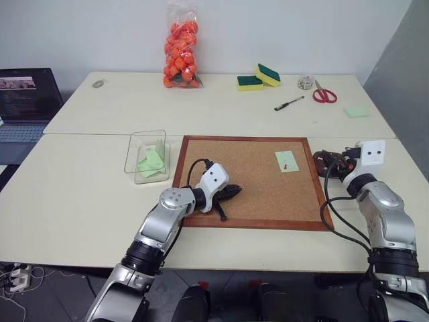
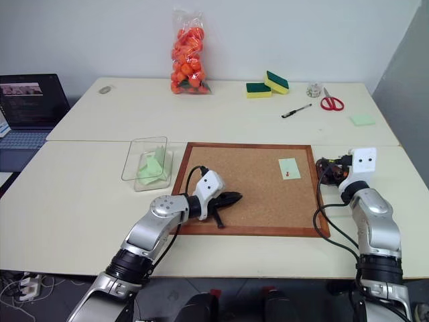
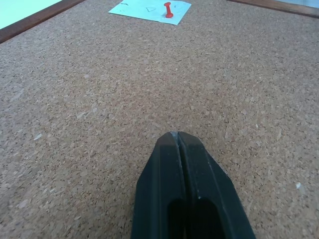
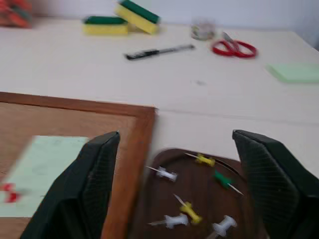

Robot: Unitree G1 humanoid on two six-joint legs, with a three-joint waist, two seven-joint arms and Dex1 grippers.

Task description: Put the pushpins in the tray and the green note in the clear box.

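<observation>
A pale-green note [image 1: 287, 161] lies on the cork board [image 1: 255, 194], held by a red pushpin [image 3: 169, 10] stuck through it. My left gripper [image 1: 233, 192] rests shut and empty on the cork at the board's near left part, pointing toward the note. The dark-brown tray [image 4: 202, 188] sits just past the board's right edge and holds several pushpins, among them a yellow one [image 4: 189, 211], a white one [image 4: 167, 174] and a green one [image 4: 223, 178]. My right gripper [image 4: 175, 135] hangs above the tray, its fingers wide open and empty. The clear box [image 1: 132, 151] stands left of the board.
Crumpled green papers [image 1: 151, 161] lie inside the clear box. At the back of the table are a bag of orange balls [image 1: 181, 47], two sponges [image 1: 258, 77], a pen [image 1: 289, 102], red scissors [image 1: 324, 94] and a green pad [image 1: 356, 112]. A laptop [image 1: 23, 100] sits far left.
</observation>
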